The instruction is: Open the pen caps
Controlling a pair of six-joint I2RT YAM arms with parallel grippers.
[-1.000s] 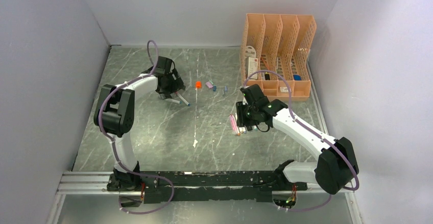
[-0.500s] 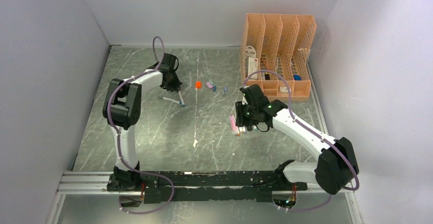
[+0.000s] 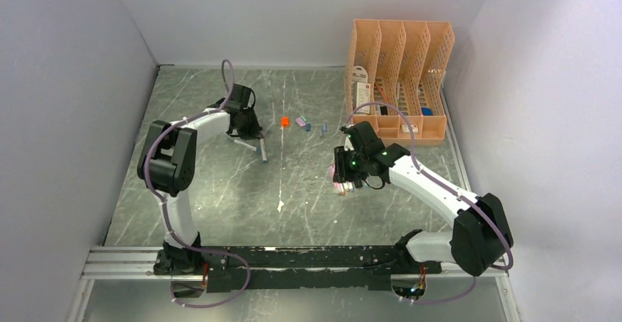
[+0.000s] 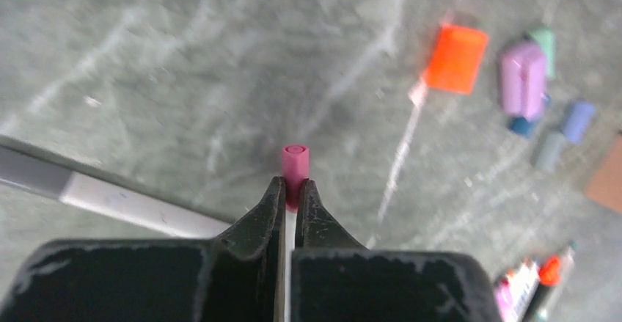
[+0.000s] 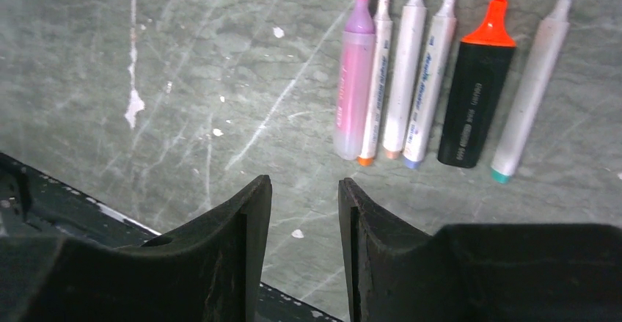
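Here the left gripper [image 4: 290, 192] pinches a pink cap [image 4: 295, 163].

The white pen [image 4: 110, 201] is running off the picture's left edge, its other end hiding behind the left gripper [image 4: 290, 184]. The pink cap [image 4: 295, 164] is sitting half hidden between the jaws. The pen row [image 4: 532, 289] is getting cropped at the bottom edge.

The top external camera looks down from above and behind the arm bases [image 3: 180, 257], covering the whole tabletop [image 3: 220, 190]. Both wrist cameras sit close, tilted downward — the left shares the loose pen caps [image 4: 522, 80] with it, the right the pens [image 5: 430, 80].
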